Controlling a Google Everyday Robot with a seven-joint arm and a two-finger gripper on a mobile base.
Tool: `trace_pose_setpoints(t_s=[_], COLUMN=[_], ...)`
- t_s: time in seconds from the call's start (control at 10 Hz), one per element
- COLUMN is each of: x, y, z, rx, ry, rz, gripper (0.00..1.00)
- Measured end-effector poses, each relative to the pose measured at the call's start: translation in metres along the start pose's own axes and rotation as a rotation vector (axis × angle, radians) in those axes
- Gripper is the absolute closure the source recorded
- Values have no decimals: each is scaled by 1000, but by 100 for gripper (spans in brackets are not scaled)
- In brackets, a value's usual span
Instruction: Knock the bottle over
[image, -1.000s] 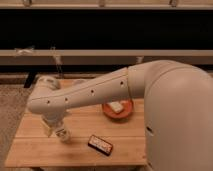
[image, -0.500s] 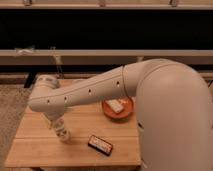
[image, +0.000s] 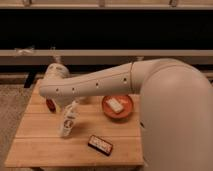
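The small white bottle (image: 67, 122) with a patterned label stands on the wooden table (image: 45, 145), left of the middle, and leans with its top toward the right. My arm reaches from the right across the table. My gripper (image: 63, 103) hangs from the arm's left end, just above and against the bottle's top, mostly hidden by the forearm. A flat dark red object (image: 50, 105) lies just left of the bottle, partly behind the arm. The translucent cup is hidden.
An orange bowl (image: 118, 106) with a pale block in it sits right of the middle. A dark snack bar (image: 100, 145) lies near the front edge. A dark shelf unit (image: 105, 30) runs behind the table.
The bottle stood nearly upright under the arm's end and now leans with its top to the right. The arm's end has shifted slightly.
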Motion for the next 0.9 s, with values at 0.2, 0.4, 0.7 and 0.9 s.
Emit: trace_pose_setpoints(t_s=[0.2,0.4,0.7,0.9], x=[0,-9,-22,-21], y=[28,41,47,45], z=[-1,-4,-9,-9], rx=[-32,-15,34,35], ry=[6,0,-22,-20], rz=[20,8,-40,-44], gripper=[20,20,20,20])
